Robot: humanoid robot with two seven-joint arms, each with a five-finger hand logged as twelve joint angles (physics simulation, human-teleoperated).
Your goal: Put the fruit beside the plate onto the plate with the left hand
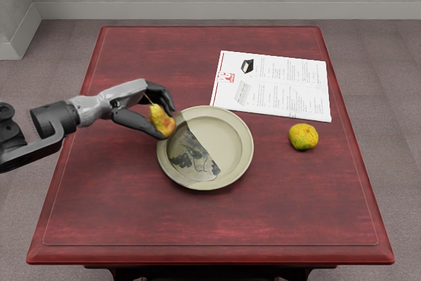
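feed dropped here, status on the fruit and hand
Left hand shut on pear at left rim of plate, not yet released. Right arm out of view. Nothing blocking; citrus right of plate.

Blk cylindrical forearm [49,120] w/ joint, silver-grey left hand [125,102], blk fingers [161,95]

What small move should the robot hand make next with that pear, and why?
Probably carry the pear a little to the right, over the middle of the plate, then lower it. The left robot hand grips it just at the left rim of the plate, so releasing here might tip it off onto the table.
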